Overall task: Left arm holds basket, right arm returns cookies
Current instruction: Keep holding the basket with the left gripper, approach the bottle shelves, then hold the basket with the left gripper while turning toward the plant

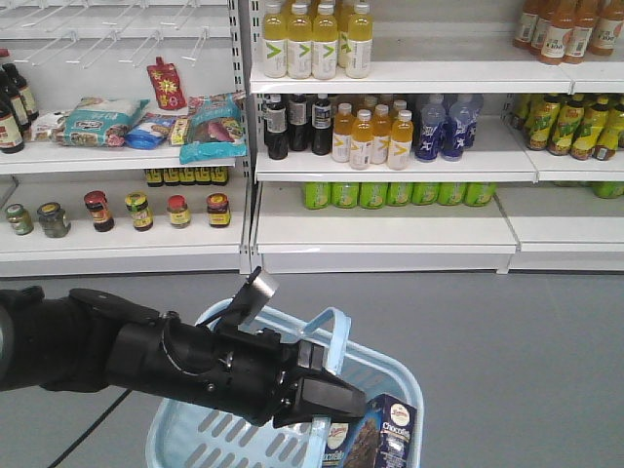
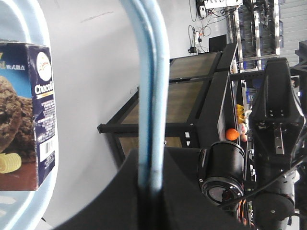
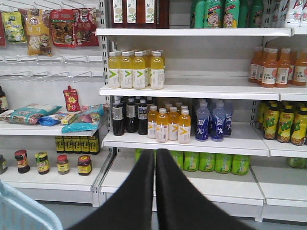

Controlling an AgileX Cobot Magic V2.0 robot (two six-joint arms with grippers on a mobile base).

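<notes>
a shop: shelves (image 1: 390, 166) stocked with bottled drinks (image 1: 312, 39)

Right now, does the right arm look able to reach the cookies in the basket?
Probably yes: the cookies stand uncovered in the open basket, beside the left pincer clamping its handle. But the right pincer is shut and faces the shelves, so it must turn first.
</notes>
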